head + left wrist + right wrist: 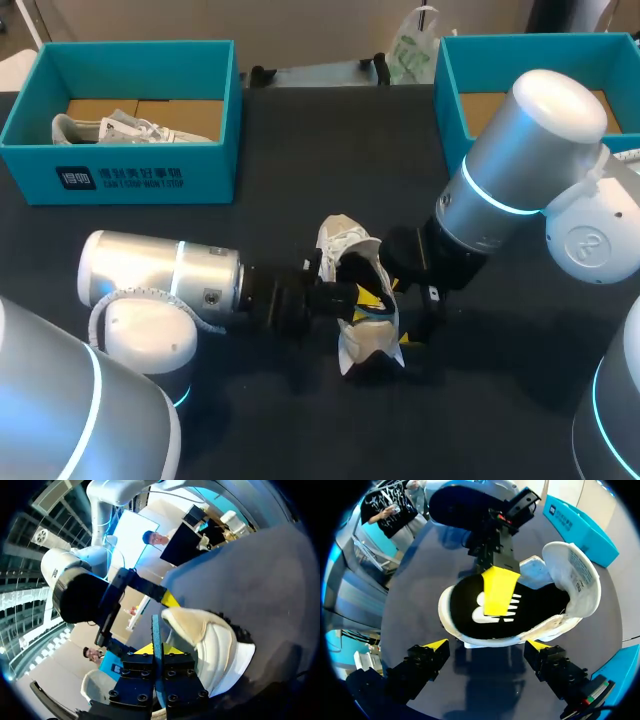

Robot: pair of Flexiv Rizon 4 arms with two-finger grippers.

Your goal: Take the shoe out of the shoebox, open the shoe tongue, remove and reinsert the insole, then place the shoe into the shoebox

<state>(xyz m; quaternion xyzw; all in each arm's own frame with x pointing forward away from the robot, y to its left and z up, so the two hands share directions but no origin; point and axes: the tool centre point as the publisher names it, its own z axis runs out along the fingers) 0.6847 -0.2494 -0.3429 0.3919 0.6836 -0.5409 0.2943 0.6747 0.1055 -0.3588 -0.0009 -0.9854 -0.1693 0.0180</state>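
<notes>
A white shoe (365,342) is held up over the dark table between the two boxes, its tongue (575,577) folded back. Inside it shows the black insole (470,605) with a white mark. My left gripper (352,293) comes in from the left and is shut on the insole's thin edge (156,627), one yellow finger (497,587) lying flat on top of it. My right gripper (486,647) hangs over the shoe's side, open wide, both its fingertips (436,645) along that side and touching nothing. In the left wrist view the white shoe (217,642) sits just beside the fingers.
A teal shoebox (120,175) at the back left holds a second white shoe (130,128). Another teal box (455,95) stands at the back right. A plastic bag (412,45) lies at the far edge between them. Both arms meet at the table's middle.
</notes>
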